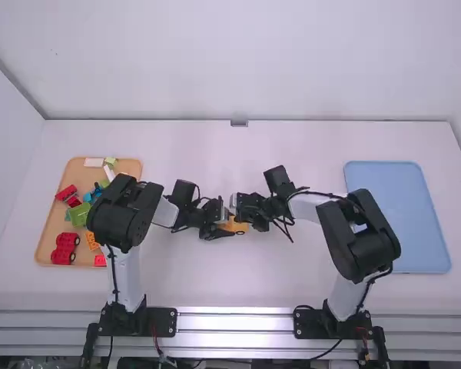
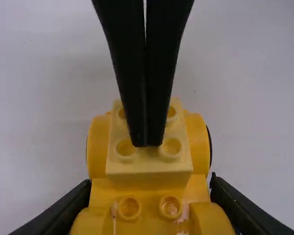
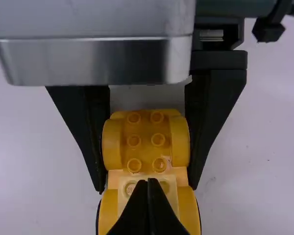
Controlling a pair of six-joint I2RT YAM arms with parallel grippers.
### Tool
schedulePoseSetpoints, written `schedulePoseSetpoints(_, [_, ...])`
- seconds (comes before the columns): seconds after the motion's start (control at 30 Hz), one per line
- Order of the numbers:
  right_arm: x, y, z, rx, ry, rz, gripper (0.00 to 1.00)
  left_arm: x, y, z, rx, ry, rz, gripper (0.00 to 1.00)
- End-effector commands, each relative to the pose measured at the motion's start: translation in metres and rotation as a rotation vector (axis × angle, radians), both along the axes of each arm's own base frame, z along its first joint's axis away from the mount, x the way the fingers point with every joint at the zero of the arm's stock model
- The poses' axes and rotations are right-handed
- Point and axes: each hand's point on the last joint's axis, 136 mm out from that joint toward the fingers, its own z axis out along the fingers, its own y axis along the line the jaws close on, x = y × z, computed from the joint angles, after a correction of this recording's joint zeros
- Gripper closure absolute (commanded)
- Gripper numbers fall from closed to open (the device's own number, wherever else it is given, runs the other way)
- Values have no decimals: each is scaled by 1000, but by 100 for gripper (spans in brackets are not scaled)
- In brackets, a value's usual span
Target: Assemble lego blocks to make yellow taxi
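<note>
In the high view, the yellow car base (image 1: 238, 227) lies mid-table between my left gripper (image 1: 220, 230) and my right gripper (image 1: 244, 218). The left wrist view shows the orange-yellow base (image 2: 149, 188) held between my left gripper's (image 2: 149, 191) fingers, with a pale yellow block (image 2: 149, 164) on it. In the right wrist view, my right gripper (image 3: 148, 183) is shut, its tips together over the pale yellow block (image 3: 172, 191). The raised orange-yellow part with studs (image 3: 146, 142) sits between the left gripper's fingers.
A tan tray (image 1: 42, 247) at the left holds red, green, blue and orange pieces, partly behind the left arm. An empty light blue tray (image 1: 399, 207) lies on the right, beyond the right arm's elbow.
</note>
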Motion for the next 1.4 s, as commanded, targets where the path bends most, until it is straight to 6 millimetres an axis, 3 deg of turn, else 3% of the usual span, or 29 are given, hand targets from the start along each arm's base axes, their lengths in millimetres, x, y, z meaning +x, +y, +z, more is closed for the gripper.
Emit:
schedulePoseSetpoints(0.0, [-5,-35,-47,-204,23,-39,100,-8,6,-17,64,68,40,41])
schedulePoseSetpoints(0.1, [-1,-46,-47,-209,42,-71,100,-8,6,-17,64,66,39,41])
schedulePoseSetpoints(0.2, [3,-42,-38,-137,41,-67,100,-6,6,-16,62,70,44,40])
schedulePoseSetpoints(0.27, [6,-36,-23,-69,21,-37,91,-6,6,-17,62,69,44,40])
schedulePoseSetpoints(0.3, [9,-33,-14,-35,13,-31,84,-7,6,-17,63,69,43,40])
schedulePoseSetpoints(0.33, [17,-28,7,30,-4,-35,62,-8,5,-17,63,71,38,39])
schedulePoseSetpoints(0.37, [22,-25,22,72,-10,-45,50,-8,5,-17,63,71,38,38])
schedulePoseSetpoints(0.4, [25,-25,28,88,-16,-48,46,-8,5,-17,63,70,38,38])
schedulePoseSetpoints(0.47, [43,-24,71,182,-57,-82,15,-6,7,-17,63,70,45,22])
schedulePoseSetpoints(0.5, [47,-25,78,192,-68,-88,4,-7,6,-17,63,70,44,17])
schedulePoseSetpoints(0.53, [54,-27,93,205,-99,-105,1,-6,6,-16,62,69,45,2])
schedulePoseSetpoints(0.6, [64,-29,110,210,-135,-133,1,-4,6,-12,58,80,59,1])
schedulePoseSetpoints(0.8, [70,-24,123,215,-161,-139,1,10,14,14,78,71,138,1])
schedulePoseSetpoints(0.93, [66,-17,125,220,-166,-117,1,20,28,66,74,-4,194,1])
schedulePoseSetpoints(1.0, [65,-12,127,224,-161,-110,1,30,45,106,78,-34,305,1])
schedulePoseSetpoints(1.03, [65,-11,128,226,-160,-110,1,31,47,109,79,-37,318,1])
schedulePoseSetpoints(1.13, [63,-4,131,230,-164,-93,1,35,76,167,55,-4,561,1])
schedulePoseSetpoints(1.27, [61,4,133,239,-154,-95,1,27,118,205,99,-37,844,1])
schedulePoseSetpoints(1.37, [59,10,137,258,-125,-109,1,20,143,221,118,-55,1015,1])
